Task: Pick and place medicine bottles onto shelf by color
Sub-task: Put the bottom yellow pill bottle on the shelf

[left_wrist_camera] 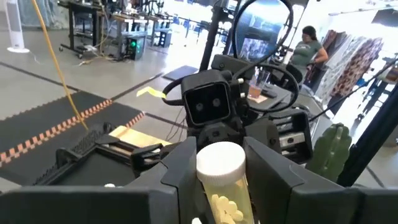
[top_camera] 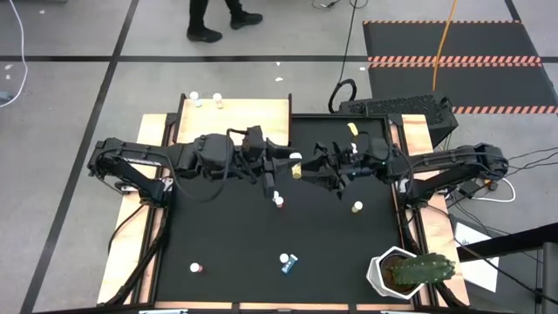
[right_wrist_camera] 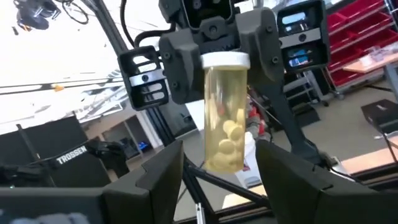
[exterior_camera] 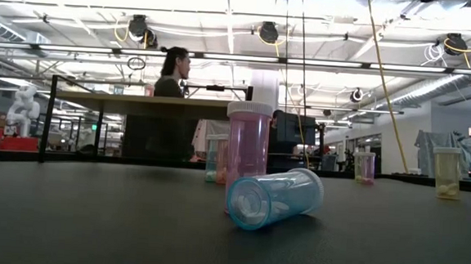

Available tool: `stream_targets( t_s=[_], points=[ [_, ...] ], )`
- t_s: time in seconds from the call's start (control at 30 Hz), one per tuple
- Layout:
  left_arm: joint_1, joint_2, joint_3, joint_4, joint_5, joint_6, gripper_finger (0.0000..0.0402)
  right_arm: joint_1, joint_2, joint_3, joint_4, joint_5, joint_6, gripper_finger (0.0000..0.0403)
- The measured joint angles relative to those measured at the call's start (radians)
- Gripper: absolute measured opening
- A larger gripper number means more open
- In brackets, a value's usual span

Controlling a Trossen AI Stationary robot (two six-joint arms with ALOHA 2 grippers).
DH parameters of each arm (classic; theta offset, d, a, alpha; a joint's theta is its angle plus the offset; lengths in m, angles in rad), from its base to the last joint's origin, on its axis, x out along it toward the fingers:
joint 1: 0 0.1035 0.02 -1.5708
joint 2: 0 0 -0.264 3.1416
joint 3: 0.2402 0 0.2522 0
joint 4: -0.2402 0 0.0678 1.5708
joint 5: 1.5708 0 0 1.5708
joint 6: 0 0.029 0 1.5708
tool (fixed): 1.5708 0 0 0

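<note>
A yellow-tan medicine bottle point(right_wrist_camera: 225, 118) with a white cap point(left_wrist_camera: 220, 163) hangs upright over the middle of the black mat. My left gripper point(left_wrist_camera: 221, 171) is shut on it and reaches level from the table's left. My right gripper point(right_wrist_camera: 221, 173) faces it from the right, open, its fingers on either side of the bottle's lower end without touching. In the high view the two grippers point(top_camera: 292, 164) point(top_camera: 309, 167) meet at the bottle. The pale-wood shelf point(top_camera: 253, 118) stands at the far left with two bottles point(top_camera: 195, 98) point(top_camera: 218, 101) on it. My left gripper pinches the bottle's upper part point(right_wrist_camera: 225, 78), just under the white cap, between its two fingers point(right_wrist_camera: 180, 71). The fingers come level from the table's left. The bottle is upright with its cap up, its body hangs below the fingers, and it is clear of the mat.
On the mat stand a red bottle point(top_camera: 279, 201), a yellow-tan one point(top_camera: 357, 207) and a red one point(top_camera: 197, 267); a blue one point(exterior_camera: 272, 198) lies on its side near the front. A cactus pot point(top_camera: 410, 272) stands at the near right corner. A person point(exterior_camera: 172, 71) is beyond the table.
</note>
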Motion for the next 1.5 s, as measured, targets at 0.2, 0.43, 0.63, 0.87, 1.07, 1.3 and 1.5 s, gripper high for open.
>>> stream_targets(
  t_s=[0.2, 0.43, 0.63, 0.87, 1.07, 1.3, 1.5],
  points=[
    [0.027, 0.0, 0.0, 0.001, 0.0, 0.016, 0.0122, -0.028, 0.018, 0.054, -0.095, -0.011, -0.008, 0.0196],
    [0.048, 0.001, 0.0, 0.003, 0.0, 0.016, 0.0122, -0.052, 0.03, 0.094, -0.139, -0.056, -0.012, 0.0188],
    [0.049, 0.001, 0.0, 0.004, 0.001, 0.036, 0.0122, -0.077, 0.031, 0.094, -0.139, -0.068, -0.004, 0.0131],
    [0.058, 0.001, 0.0, -0.039, 0.002, -0.064, 0.0129, -0.096, 0.029, 0.095, -0.202, -0.085, -0.059, 0.0087],
    [0.14, 0.002, 0.0, -0.219, 0.188, -0.164, 0.0222, -0.109, 0.032, 0.095, -0.346, 0.019, -0.193, 0.0102],
    [0.222, 0.002, -0.001, -0.255, 0.498, -0.026, 0.0297, -0.107, 0.03, 0.096, -0.434, 0.024, -0.314, 0.0099],
    [0.249, 0.005, -0.001, -0.294, 0.574, 0.064, 0.0273, -0.104, 0.03, 0.096, -0.459, 0.025, -0.351, 0.0101]
  ],
)
